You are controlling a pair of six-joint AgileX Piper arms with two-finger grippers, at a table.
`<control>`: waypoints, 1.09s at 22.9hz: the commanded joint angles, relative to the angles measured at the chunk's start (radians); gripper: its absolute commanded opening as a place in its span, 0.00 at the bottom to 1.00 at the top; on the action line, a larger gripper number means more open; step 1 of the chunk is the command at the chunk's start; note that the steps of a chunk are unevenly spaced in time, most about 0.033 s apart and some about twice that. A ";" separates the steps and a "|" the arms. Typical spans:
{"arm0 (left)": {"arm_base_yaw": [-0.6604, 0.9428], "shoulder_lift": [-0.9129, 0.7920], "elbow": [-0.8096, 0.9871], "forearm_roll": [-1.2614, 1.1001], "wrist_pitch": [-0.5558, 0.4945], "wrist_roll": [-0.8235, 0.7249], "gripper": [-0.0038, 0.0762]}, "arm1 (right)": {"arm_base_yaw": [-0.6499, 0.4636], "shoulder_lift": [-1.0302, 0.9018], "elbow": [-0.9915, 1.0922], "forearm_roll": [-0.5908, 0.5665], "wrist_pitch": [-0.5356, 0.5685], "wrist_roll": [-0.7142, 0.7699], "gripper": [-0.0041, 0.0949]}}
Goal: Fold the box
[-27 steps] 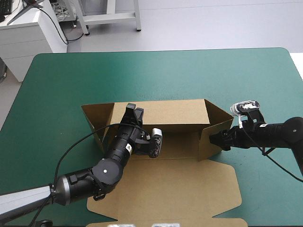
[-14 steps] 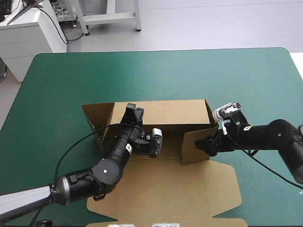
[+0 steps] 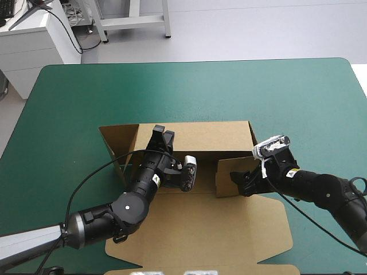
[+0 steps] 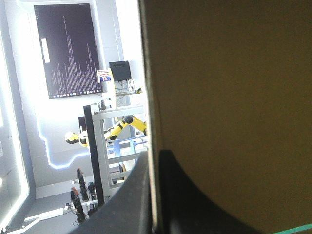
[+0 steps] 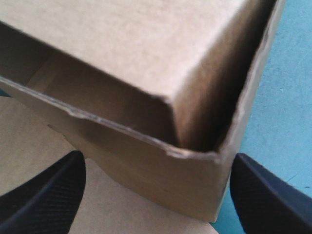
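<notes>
High view: the box [image 3: 206, 200] lies on the bench [image 3: 229, 86] with its long axis running side to side, parallel to the bench's far edge. Its far wall [image 3: 218, 133] stands raised, and its lid panel [image 3: 218, 235] lies flat, pointing toward the near edge. At the box's left end a flap [image 3: 114, 146] splays outward.

The left gripper [image 3: 162, 136] is clenched on the top rim of the far wall, left of the box's middle. In the left wrist view the brown board [image 4: 229, 97] is pinched between its black fingers [image 4: 155, 161].

The right gripper [image 3: 236, 179] is released. In the right wrist view its fingers stand wide apart [image 5: 158, 163] with the box's right corner [image 5: 122, 39] between them.

Compared with just before, the right end flap [image 3: 226, 172] has swung further inward and now stands almost square across the box's inside. The right gripper has followed it toward the box's middle. The left gripper has not shifted.

The left arm [image 3: 126, 206] lies across the left part of the lid panel, covering that part of the box.
</notes>
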 commanded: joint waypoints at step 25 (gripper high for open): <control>-0.005 -0.028 -0.037 0.047 0.057 -0.093 0.47 | 0.092 0.073 0.027 -0.123 -0.394 0.097 0.04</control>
